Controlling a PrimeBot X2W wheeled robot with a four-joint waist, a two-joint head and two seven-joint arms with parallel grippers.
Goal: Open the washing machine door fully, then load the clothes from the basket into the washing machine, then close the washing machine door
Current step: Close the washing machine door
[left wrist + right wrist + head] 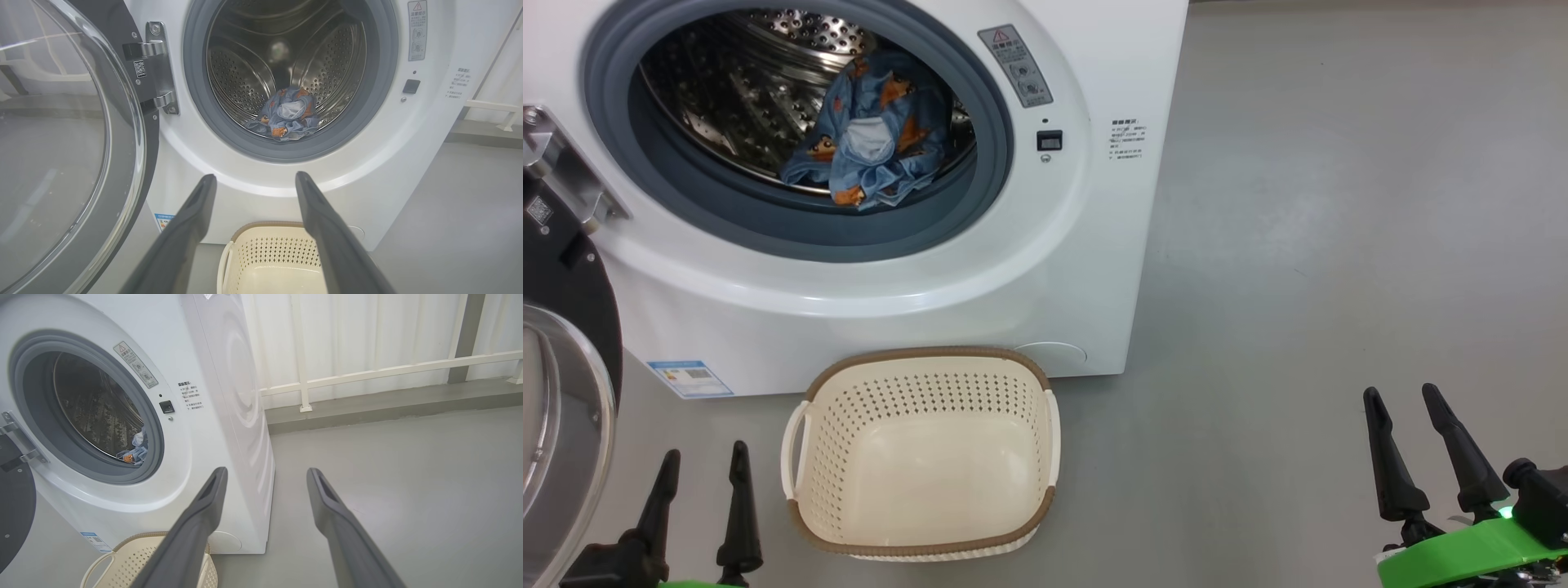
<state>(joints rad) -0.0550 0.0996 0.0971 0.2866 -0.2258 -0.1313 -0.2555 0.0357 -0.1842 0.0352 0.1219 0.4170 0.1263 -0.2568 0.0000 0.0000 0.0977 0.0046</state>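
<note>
Lying bunched at the front btm of the drum [727, 90], the clothes [874, 139] are sitting inside the washing machine [1094, 245], well apart from both pincers. In the head view they are showing up and a bit to the right of the left gripper [704, 451] and far up-left of the right gripper [1403, 392]. Both grippers are pointing forward well above the floor [1339, 245] w/ fingers spread wide, gripping nothing. In the left wrist view the clothes are showing above and btwn that gripper's two fingers, just past the grey-blue gasket [792, 233]. The fabric is looking crumpled: light blue w/ orange-and-black cartoon prints and a pale patch near the ctr. The washing machine door [568, 286] is standing wide open at the left of the head view, black rim and clear glass bowl hanging off a steel hinge [564, 171]. The basket [923, 353] is sitting on the floor just in front of the machine, btwn the two grippers but nearer the left one. It is cream w/ perforated walls and a brown rim, bare bottom showing. A blue label sticker [690, 378] is showing low on the machine's front.
</note>
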